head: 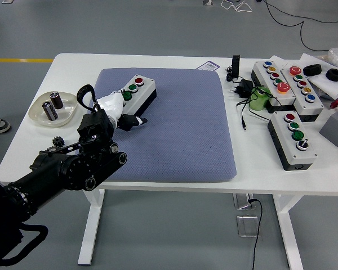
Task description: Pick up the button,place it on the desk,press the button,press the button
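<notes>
Left hand [117, 108] grips rectangular white-topped button box [136, 93] on textured blue pad [180, 129].

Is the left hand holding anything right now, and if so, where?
The left hand rests on the button box's near end; an actual grip cannot be told.

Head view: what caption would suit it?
Robot's left hand reaching onto grey four-button control box on blue mat.

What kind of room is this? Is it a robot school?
Probably a robot testing lab: a white table holds several button boxes, cables cross the grey floor, and the robot's left hand touches one box.
</notes>
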`<state>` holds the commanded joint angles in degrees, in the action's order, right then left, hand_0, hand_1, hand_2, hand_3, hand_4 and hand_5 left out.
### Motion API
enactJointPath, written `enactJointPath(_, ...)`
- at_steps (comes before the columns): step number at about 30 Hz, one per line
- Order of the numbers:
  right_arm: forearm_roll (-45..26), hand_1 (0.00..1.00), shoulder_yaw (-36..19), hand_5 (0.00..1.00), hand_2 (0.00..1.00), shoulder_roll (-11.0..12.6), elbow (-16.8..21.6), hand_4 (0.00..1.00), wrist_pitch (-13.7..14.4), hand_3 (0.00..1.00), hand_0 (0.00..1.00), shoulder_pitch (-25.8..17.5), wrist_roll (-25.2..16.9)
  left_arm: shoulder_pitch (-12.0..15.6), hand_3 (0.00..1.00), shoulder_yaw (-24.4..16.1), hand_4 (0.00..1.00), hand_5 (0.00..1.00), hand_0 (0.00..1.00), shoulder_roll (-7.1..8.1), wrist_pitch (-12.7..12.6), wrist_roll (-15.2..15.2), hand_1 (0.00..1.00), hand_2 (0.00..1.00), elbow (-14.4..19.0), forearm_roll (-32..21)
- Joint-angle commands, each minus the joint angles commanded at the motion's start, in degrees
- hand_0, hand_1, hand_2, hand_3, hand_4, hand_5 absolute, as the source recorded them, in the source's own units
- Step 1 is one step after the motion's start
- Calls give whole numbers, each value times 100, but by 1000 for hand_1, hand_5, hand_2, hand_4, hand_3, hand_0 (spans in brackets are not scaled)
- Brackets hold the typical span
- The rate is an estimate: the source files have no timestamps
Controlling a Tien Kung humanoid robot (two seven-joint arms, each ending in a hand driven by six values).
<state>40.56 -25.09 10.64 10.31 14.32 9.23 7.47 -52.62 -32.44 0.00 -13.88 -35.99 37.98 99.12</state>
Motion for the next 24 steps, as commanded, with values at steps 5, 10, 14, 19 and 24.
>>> enactJointPath(5,1,528,25,243,551,-6,0,238,-8,632,640,-1,9,-14,998,80,998,598,824,0,-277,-52,919,977,-123,-15)
enactJointPath(10,14,527,27,242,552,-7,0,238,-11,632,640,2,16,-12,998,74,998,532,766,0,-741,-54,888,964,-117,73)
enactJointPath(14,6,528,33,242,553,-5,0,239,-12,632,640,-1,12,-9,998,62,998,523,739,0,-941,-15,871,947,-102,101)
enactJointPath(19,27,527,11,241,552,-2,0,239,-14,632,640,6,9,6,998,102,998,515,741,0,-883,4,872,951,-122,30)
enactJointPath(24,41,527,1,241,552,-3,0,239,-17,632,640,22,8,0,998,139,998,515,741,0,-816,11,872,951,-136,-58)
